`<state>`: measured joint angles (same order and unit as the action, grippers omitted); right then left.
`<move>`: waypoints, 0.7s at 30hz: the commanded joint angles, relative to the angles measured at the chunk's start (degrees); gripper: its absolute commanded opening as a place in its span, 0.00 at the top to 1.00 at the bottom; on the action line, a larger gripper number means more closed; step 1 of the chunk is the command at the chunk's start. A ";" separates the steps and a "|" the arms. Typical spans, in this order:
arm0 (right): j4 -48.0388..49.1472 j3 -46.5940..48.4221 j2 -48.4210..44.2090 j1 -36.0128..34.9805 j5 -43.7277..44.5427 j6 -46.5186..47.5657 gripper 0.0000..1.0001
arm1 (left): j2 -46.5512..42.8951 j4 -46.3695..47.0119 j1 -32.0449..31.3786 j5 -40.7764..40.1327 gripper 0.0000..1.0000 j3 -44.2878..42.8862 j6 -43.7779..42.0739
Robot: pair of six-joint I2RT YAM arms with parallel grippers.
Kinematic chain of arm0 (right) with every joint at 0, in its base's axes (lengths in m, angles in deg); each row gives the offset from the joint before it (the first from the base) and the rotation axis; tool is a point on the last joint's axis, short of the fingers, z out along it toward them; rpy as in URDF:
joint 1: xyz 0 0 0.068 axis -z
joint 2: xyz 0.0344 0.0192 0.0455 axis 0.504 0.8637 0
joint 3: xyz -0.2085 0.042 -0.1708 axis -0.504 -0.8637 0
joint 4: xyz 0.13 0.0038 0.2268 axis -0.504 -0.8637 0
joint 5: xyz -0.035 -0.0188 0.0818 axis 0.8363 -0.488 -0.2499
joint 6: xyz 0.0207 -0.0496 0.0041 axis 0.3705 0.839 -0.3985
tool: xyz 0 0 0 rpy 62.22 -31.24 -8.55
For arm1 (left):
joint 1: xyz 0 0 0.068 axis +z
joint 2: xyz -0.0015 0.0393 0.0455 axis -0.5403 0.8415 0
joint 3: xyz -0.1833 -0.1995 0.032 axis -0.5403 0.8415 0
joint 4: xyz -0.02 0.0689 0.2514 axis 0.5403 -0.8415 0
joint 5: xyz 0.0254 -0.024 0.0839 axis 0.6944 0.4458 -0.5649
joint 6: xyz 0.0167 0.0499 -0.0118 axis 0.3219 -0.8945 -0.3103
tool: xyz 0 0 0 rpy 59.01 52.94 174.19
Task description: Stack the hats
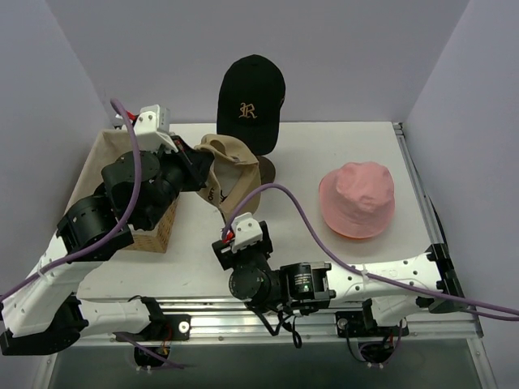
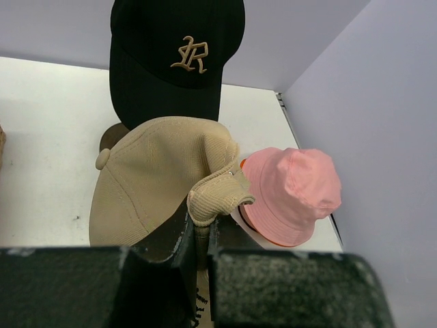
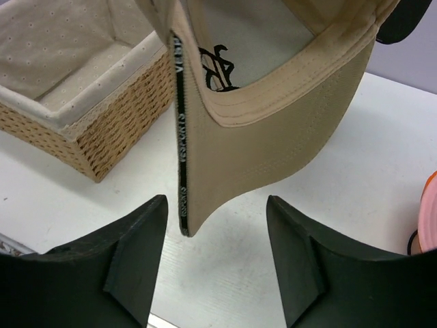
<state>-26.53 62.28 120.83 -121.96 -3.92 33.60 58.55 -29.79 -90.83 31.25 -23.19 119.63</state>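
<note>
- Currently the left gripper (image 2: 201,236) is clamped on the tan cap (image 1: 235,162). Its jaws are pinched together on a fold of the back strap, so the cap hangs off the table (image 1: 324,146) with crown sideways and brim pointing down.
- Holding it by the rear edge looks deliberate. The crown stays open toward the arms, ready to drop over another hat.
- The right gripper (image 3: 215,256) sits close to the hanging brim with its jaws wide apart and nothing between them. My guess is that it is placed to steady or catch the brim.
- The tan cap is ribbed, corduroy-like fabric with a small top button. It has dark lettering inside the crown and a black printed tape along the sweatband.
- It hangs between the wicker basket (image 1: 154,231) and the black cap (image 1: 251,93), just in front of the latter.
- The black cap stands tall at the rear with its gold "R" facing the arms. Its support is hidden.
- The pink hat (image 1: 357,194) lies on the right side of the table, well apart from the tan cap. It is soft, bucket-shaped and slightly slumped.
- A sliver of the orange hat (image 2: 242,163) shows beneath the pink one, so that pair reads as already stacked.
- By my judgement the task is partway done. The tan and black caps are not yet on the pile, and the floppy brim may snag.
</note>
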 commanded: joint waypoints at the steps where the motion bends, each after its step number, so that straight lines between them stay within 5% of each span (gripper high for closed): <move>1: 6.37 -1.67 0.00 1.87 1.25 -0.32 0.46 | -1.18 4.56 0.21 0.36 0.98 0.59 1.63; 7: 11.73 -4.22 -1.67 4.68 0.98 2.14 0.58 | -2.76 5.96 0.21 0.80 0.98 2.52 2.78; 15: 14.20 -6.15 -4.04 5.92 -1.65 5.21 1.00 | -6.01 7.46 0.21 -0.16 0.98 5.25 2.60; 18: 12.27 -5.80 -6.32 5.83 -4.02 5.83 1.00 | -7.94 10.53 0.21 1.85 0.98 7.61 0.94; 21: 6.41 -3.35 -8.70 4.78 -8.93 6.80 1.00 | -9.96 14.22 0.21 5.02 0.75 8.59 -2.74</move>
<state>-17.02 56.14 116.61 -116.59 -10.32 39.48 51.11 -23.17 -90.83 33.87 -14.49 120.49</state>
